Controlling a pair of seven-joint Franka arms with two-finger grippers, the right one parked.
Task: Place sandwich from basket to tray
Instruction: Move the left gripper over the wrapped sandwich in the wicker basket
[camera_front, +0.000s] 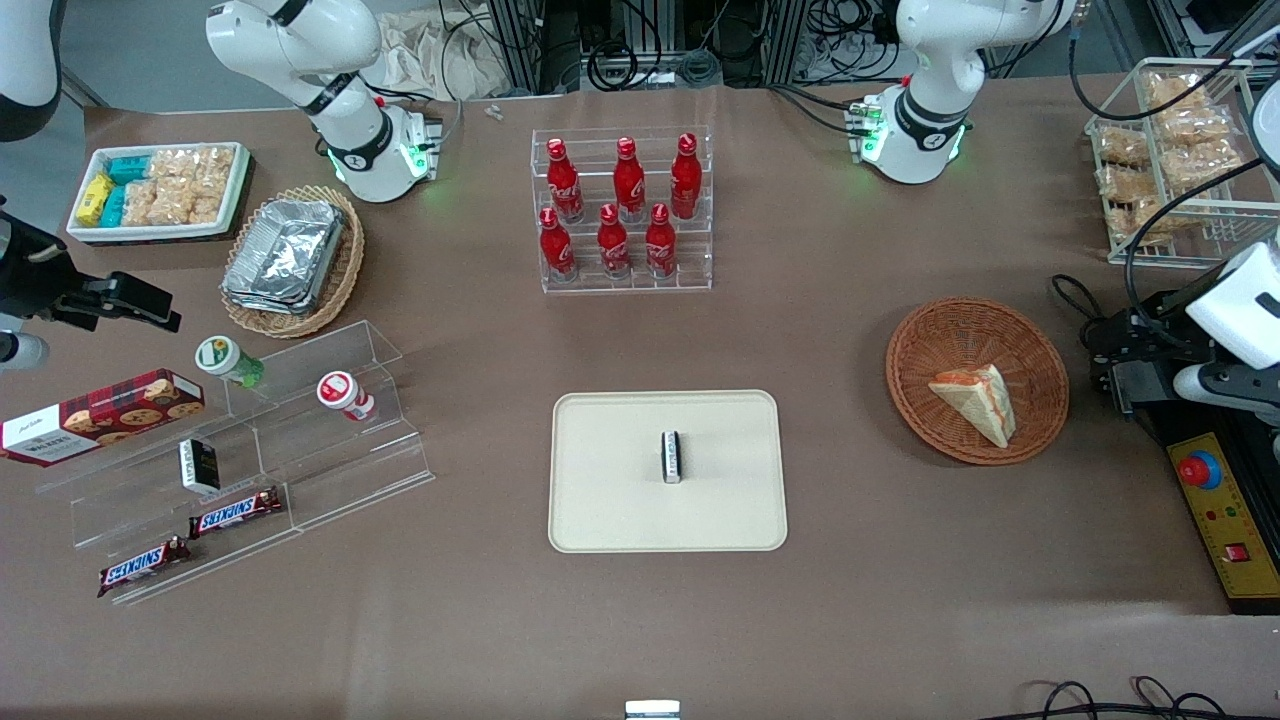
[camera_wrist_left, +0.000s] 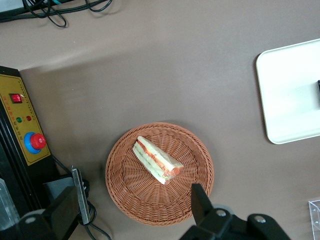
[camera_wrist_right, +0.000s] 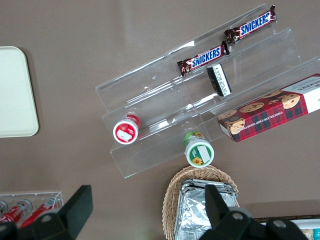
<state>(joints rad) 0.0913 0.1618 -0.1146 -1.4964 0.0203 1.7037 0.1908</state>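
**Approach: gripper above basket**

The gripper (camera_wrist_left: 135, 200) hangs high with fingers (camera_wrist_left: 199, 200) spread wide and empty, ready to straddle the sandwich (camera_wrist_left: 156, 160). The sandwich lies in the basket (camera_wrist_left: 125, 190), just ahead of the fingertips. The tray (camera_wrist_left: 290, 95) waits well apart.

The sandwich (camera_front: 975, 400) is seen lying in the basket (camera_front: 935, 340), which is set on the brown surface (camera_front: 850, 620) toward the working arm's end. The left arm's gripper (camera_front: 1122, 358) is held just beside the basket, at that same end, clear of the sandwich. The tray (camera_front: 610, 500) is placed at the middle of the surface, well apart from the basket, and a small dark packet (camera_front: 671, 456) is carried on it. A clear rack of red bottles (camera_front: 625, 210) is set farther from the camera than the tray.
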